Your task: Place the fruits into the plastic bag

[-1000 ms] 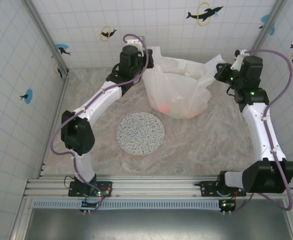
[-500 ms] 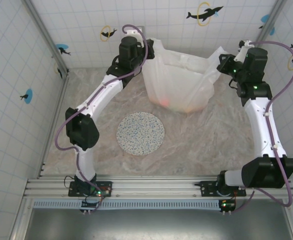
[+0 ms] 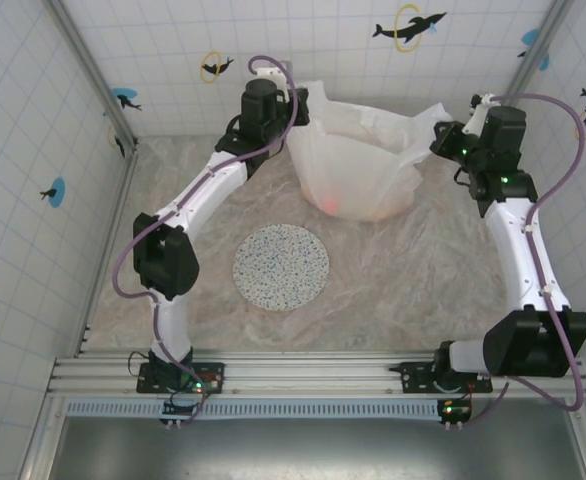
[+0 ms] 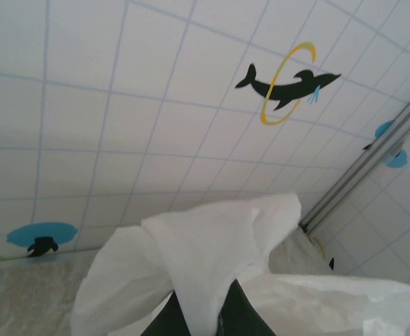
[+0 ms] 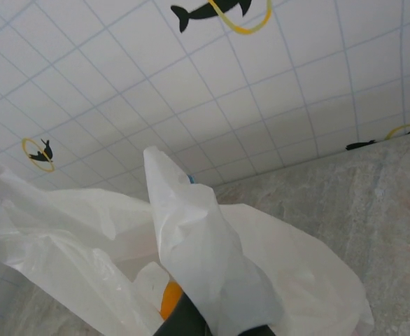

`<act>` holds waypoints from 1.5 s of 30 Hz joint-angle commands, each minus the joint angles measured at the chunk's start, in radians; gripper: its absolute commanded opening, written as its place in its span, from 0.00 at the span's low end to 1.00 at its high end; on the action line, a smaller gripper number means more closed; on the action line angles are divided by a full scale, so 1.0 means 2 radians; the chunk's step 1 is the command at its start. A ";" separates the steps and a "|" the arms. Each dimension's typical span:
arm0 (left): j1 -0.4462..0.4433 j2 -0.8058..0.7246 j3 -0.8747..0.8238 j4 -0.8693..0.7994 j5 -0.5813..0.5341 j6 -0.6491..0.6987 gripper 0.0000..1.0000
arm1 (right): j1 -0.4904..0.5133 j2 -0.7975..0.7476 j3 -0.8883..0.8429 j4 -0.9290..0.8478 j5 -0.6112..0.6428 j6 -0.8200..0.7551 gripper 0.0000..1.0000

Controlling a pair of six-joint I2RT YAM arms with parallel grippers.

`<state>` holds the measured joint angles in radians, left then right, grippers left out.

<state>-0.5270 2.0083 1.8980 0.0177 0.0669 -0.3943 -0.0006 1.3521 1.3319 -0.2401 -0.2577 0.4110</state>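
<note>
Crinkly white plastic bag (image 3: 358,170), round fruits (image 3: 330,205) inside, speckled grey plate (image 3: 281,267)

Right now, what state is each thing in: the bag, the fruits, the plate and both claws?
plastic bag, upright, mouth open, one handle in each claw
fruits, inside the bag, showing red and orange through the plastic
plate, lying flat, nothing on it
left claw, shut on a bag handle
right claw, shut on the other handle

The plastic bag (image 3: 358,165) stands far on the table (image 3: 413,290) between the left gripper (image 3: 297,101) and the right gripper (image 3: 442,136), the fruits (image 3: 330,205) in it, the plate (image 3: 281,267) nearer, slightly left.
</note>
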 commanded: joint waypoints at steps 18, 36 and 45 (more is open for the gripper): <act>0.005 -0.179 -0.252 0.091 0.032 0.002 0.82 | -0.004 -0.076 -0.036 0.008 -0.052 -0.015 0.75; 0.006 -0.418 -0.581 0.148 -0.097 0.020 0.98 | -0.007 -0.168 -0.167 0.000 0.061 -0.066 0.96; 0.007 -0.488 -0.720 0.171 -0.298 0.048 0.98 | -0.010 -0.180 -0.355 0.111 0.197 -0.067 1.00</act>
<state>-0.5220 1.0634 0.4992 0.3023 -0.3351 -0.3412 -0.0147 0.9974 0.6899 -0.1631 0.0105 0.2798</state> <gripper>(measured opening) 0.978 0.995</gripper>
